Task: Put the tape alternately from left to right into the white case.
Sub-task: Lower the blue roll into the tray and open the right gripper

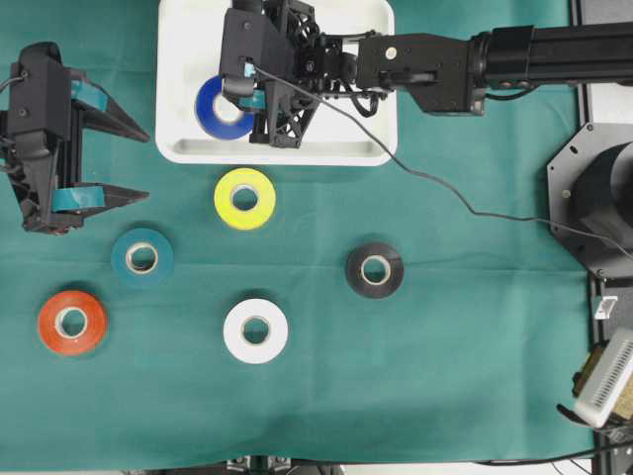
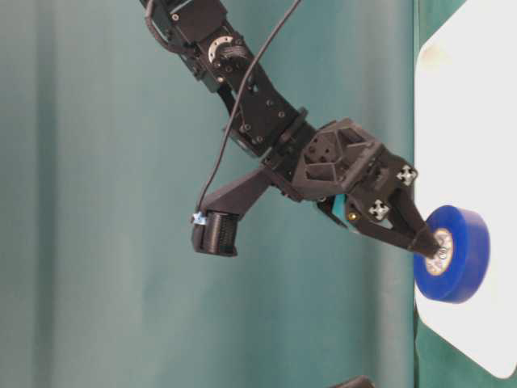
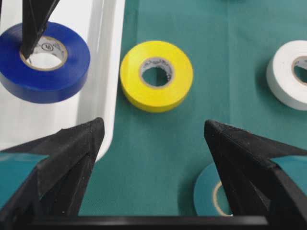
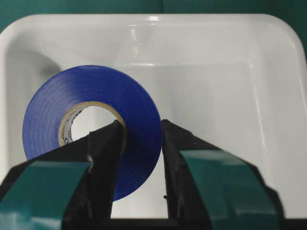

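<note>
Only a small UL-style mark shows on the blue tape's [image 3: 44, 61] pale core; other print is illegible.

A: Count of glossy ring-shaped tape rolls?

B: Six, one per colour: blue roll [image 1: 220, 107], yellow roll [image 1: 244, 198], teal roll [image 1: 141, 257], orange-red roll [image 1: 71, 322], white roll [image 1: 255, 331], black roll [image 1: 374, 269].

A: Containers?

B: One shallow white rectangular plastic case [image 1: 188, 59].

A: Split?

B: One roll over the case, five on the green cloth [image 1: 475, 346].

A: Grippers?

B: Two: left gripper [image 1: 134, 163], right gripper [image 1: 247, 89].
</note>
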Robot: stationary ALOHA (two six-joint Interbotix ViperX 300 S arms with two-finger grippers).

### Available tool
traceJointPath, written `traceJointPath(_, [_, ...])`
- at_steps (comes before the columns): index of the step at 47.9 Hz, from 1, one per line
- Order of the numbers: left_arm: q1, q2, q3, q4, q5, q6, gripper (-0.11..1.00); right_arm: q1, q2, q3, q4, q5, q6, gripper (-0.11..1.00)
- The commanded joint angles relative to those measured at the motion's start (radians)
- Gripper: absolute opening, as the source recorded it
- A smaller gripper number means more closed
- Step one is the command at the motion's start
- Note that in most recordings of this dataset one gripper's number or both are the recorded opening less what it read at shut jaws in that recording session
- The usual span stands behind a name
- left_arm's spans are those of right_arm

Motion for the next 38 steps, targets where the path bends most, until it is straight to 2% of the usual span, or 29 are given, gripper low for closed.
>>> traceJointPath(1, [0.002, -0.008, -0.009, -0.002, -0.005, 0.002, 0.62, -0.002, -0.017, -0.029, -0.002, -0.012, 0.0, 0.22])
traceJointPath(38, [0.002, -0.008, -0.011, -0.002, -0.005, 0.0, 0.62, -0.003, -0.015, -0.029, -0.002, -0.012, 0.0, 0.24])
